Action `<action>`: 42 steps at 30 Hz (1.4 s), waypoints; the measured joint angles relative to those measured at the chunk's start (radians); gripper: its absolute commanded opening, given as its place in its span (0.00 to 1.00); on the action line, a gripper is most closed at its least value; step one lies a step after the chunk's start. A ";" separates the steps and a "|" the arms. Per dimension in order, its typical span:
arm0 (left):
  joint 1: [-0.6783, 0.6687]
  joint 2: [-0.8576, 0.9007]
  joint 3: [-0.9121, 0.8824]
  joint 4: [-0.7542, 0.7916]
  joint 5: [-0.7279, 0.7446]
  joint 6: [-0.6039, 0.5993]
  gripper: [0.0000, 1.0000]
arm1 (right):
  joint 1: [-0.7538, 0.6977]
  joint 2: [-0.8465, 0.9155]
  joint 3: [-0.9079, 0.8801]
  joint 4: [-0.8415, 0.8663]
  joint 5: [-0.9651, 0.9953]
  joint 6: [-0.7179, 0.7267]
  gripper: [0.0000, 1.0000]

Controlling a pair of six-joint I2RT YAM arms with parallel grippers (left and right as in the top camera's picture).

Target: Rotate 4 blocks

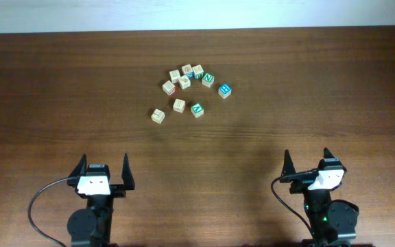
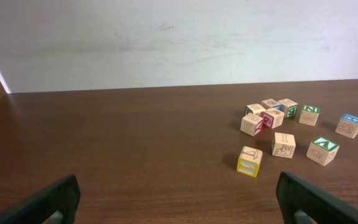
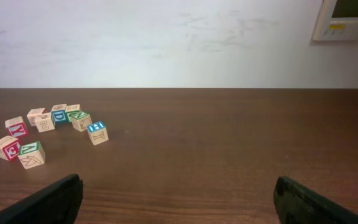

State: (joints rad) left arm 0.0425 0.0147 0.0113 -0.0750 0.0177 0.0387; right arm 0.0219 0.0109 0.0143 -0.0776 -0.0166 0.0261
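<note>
Surface: dark brown wooden table (image 1: 334, 82) with a pale wall behind it.
Left gripper (image 1: 104, 166): at the near edge, fingers spread wide, nothing between them.
Right gripper (image 1: 307, 159): also at the near edge, spread and empty.
Nearest blocks: yellow-sided pale tan wooden cube (image 1: 158, 116), then plain pale tan wooden cube (image 1: 179, 105). Both are well ahead of my left gripper and off to its right.
Green-lettered wooden cube (image 1: 197, 109): just beside the plain tan one, roughly between my arms.
Blue-faced wooden cube (image 1: 224, 90): farther back and rightmost, so my right arm looks nearer.
Far cluster (image 1: 184, 77): crowded letter cubes, not my targets.
Axis: cubes have no long side, so approach angle is free, I'd judge.
</note>
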 measured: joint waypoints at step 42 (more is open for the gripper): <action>0.000 0.880 0.782 -0.268 0.068 -0.039 0.99 | 0.000 0.628 0.592 -0.248 -0.225 -0.025 0.98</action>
State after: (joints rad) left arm 0.0425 0.8951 0.7937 -0.3428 0.0860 -0.0006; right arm 0.0219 0.6384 0.6060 -0.3252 -0.2417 0.0010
